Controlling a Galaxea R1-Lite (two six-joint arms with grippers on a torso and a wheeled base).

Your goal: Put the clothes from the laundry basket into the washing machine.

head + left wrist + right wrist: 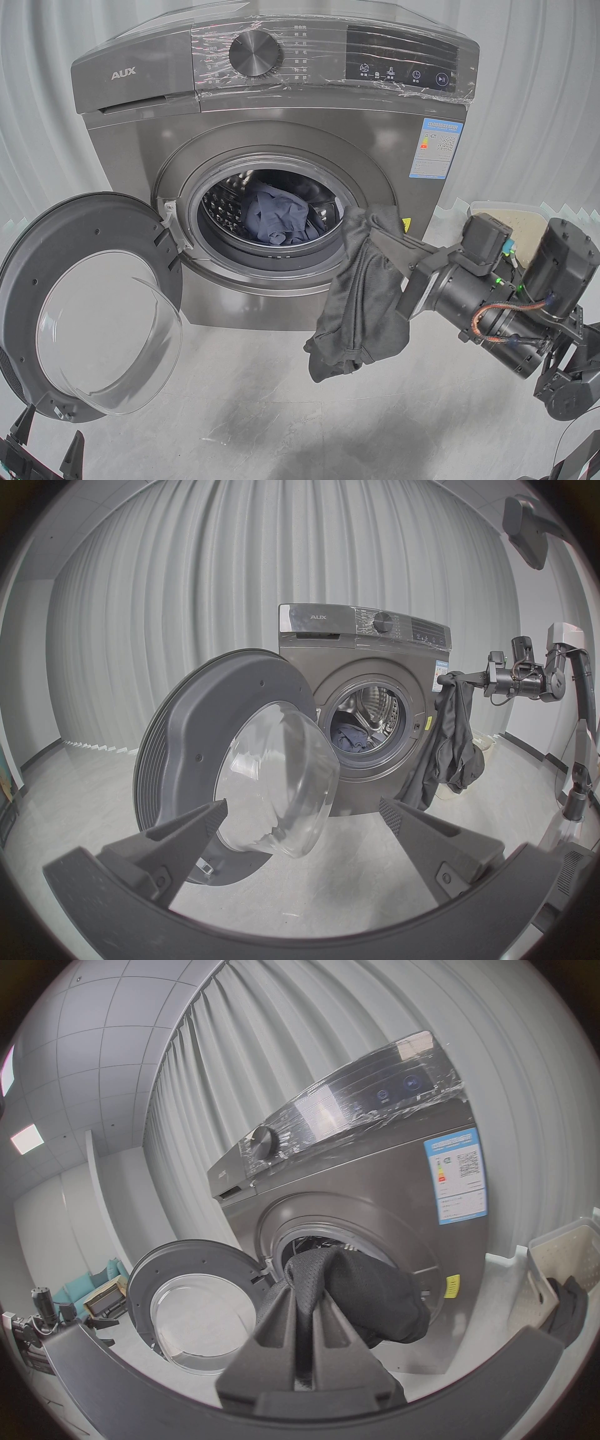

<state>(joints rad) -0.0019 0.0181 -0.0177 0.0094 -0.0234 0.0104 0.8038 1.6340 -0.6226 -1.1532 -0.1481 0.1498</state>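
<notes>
One dark garment [359, 294] hangs clenched in the right gripper [378, 237] at four o'clock of the drum mouth [192, 212], seemingly held high to clear its rim. A blue garment [278, 215] lies inside. The door [87, 300] stands wide at eight o'clock, leaving access. The left gripper [300, 830] is released, low at seven o'clock.

The washing machine [262, 131] had a satin grey, metal-look shell, and its panel lay under crinkled glossy film [325, 56]. The door [90, 306] was matt dark plastic around a clear glossy bowl. The drum [219, 209] was shiny perforated metal. At the opening's four o'clock hung a matt black knit garment [362, 300].
</notes>
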